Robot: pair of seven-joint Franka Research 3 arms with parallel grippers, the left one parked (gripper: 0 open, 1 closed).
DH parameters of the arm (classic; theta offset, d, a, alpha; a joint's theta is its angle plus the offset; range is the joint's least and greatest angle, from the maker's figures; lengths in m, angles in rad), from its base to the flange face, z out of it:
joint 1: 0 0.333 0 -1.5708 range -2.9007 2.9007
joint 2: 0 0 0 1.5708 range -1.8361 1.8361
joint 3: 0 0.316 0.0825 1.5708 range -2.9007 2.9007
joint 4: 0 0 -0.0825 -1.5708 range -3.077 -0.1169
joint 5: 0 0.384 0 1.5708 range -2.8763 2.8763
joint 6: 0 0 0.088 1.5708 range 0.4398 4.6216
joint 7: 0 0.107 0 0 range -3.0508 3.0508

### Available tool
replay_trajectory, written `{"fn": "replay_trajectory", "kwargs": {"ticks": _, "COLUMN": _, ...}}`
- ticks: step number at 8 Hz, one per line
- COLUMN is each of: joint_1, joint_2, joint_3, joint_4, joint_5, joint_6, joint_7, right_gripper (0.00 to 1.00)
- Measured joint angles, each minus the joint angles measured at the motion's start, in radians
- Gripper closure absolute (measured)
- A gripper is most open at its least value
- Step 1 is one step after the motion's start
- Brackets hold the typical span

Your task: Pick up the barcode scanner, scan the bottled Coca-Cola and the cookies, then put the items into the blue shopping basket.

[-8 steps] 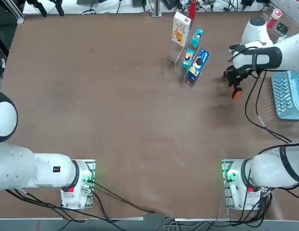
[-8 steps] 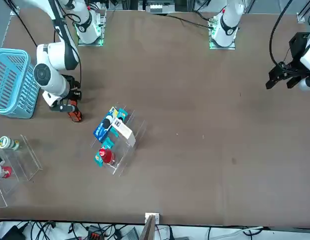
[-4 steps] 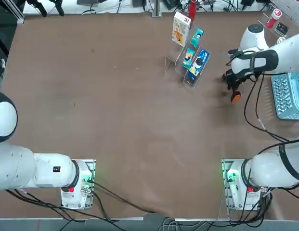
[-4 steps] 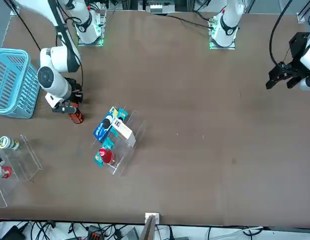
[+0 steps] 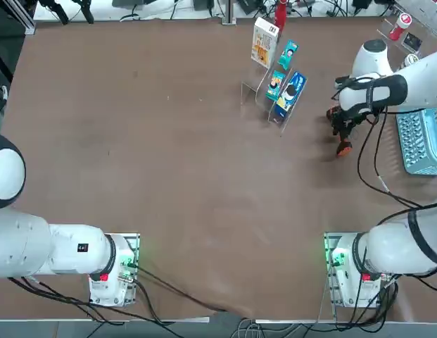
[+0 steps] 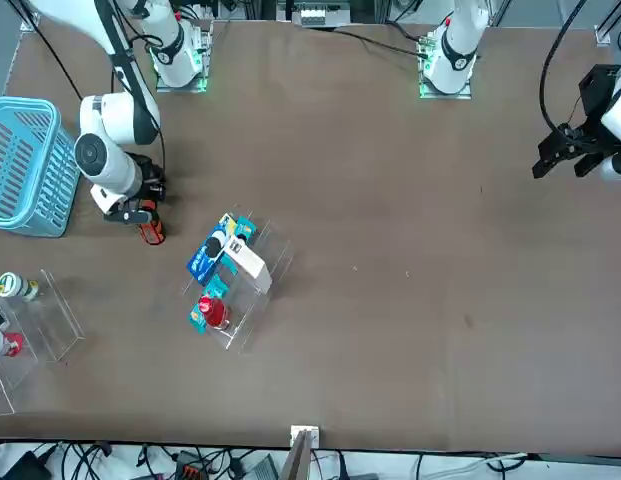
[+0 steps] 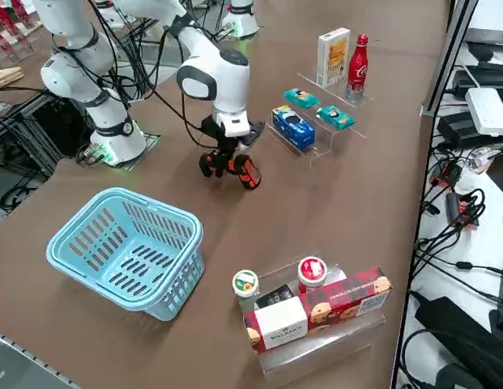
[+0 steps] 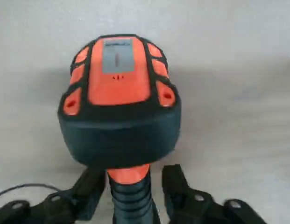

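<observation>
The blue shopping basket (image 5: 414, 144) sits at the table's right, a second rack (image 7: 320, 356) beyond it; the right gripper (image 8: 134, 174) and barcode scanner (image 8: 119, 102) are left of the basket; farther left, one rack (image 5: 249, 91) holds the white box, Coca-Cola bottle (image 7: 358, 69) and packets (image 7: 293, 127)

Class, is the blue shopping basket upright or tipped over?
Upright: the blue shopping basket has its open rim facing up, seen from the right side.

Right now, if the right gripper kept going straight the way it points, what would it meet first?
Probably the barcode scanner, whose handle lies between the right gripper's open fingers; the table comes after, though depth is unclear.
</observation>
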Motion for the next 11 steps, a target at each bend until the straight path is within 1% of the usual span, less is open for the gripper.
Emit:
{"fn": "replay_trajectory", "kwargs": {"ticks": 1, "joint_1": -0.001, "joint_2": 0.000, "joint_3": 0.000, "joint_4": 0.000, "joint_5": 0.000, "joint_6": 0.000, "joint_7": 0.000, "right_gripper": 0.20}}
{"fn": "replay_trajectory", "kwargs": {"ticks": 3, "joint_1": -0.003, "joint_2": -0.009, "joint_3": 0.000, "joint_4": 0.015, "joint_5": 0.000, "joint_6": 0.002, "joint_7": 0.002, "right_gripper": 0.09}}
{"fn": "replay_trajectory", "kwargs": {"ticks": 4, "joint_1": -0.002, "joint_2": -0.025, "joint_3": 0.002, "joint_4": 0.052, "joint_5": 0.000, "joint_6": -0.013, "joint_7": 0.002, "right_gripper": 0.01}}
{"fn": "replay_trajectory", "kwargs": {"ticks": 5, "joint_1": 0.000, "joint_2": -0.049, "joint_3": 0.006, "joint_4": 0.115, "joint_5": 0.000, "joint_6": -0.081, "joint_7": 0.002, "right_gripper": 0.00}}
{"fn": "replay_trajectory", "kwargs": {"ticks": 6, "joint_1": 0.010, "joint_2": -0.069, "joint_3": 0.010, "joint_4": 0.192, "joint_5": 0.000, "joint_6": -0.166, "joint_7": 0.001, "right_gripper": 0.00}}
{"fn": "replay_trajectory", "kwargs": {"ticks": 8, "joint_1": 0.074, "joint_2": -0.083, "joint_3": 0.018, "joint_4": 0.391, "joint_5": 0.015, "joint_6": -0.335, "joint_7": 0.000, "right_gripper": 0.00}}
{"fn": "replay_trajectory", "kwargs": {"ticks": 10, "joint_1": 0.155, "joint_2": -0.053, "joint_3": 0.023, "joint_4": 0.654, "joint_5": 0.092, "joint_6": -0.524, "joint_7": -0.025, "right_gripper": 0.00}}
{"fn": "replay_trajectory", "kwargs": {"ticks": 11, "joint_1": 0.182, "joint_2": -0.009, "joint_3": 0.025, "joint_4": 0.796, "joint_5": 0.114, "joint_6": -0.600, "joint_7": -0.045, "right_gripper": 0.00}}
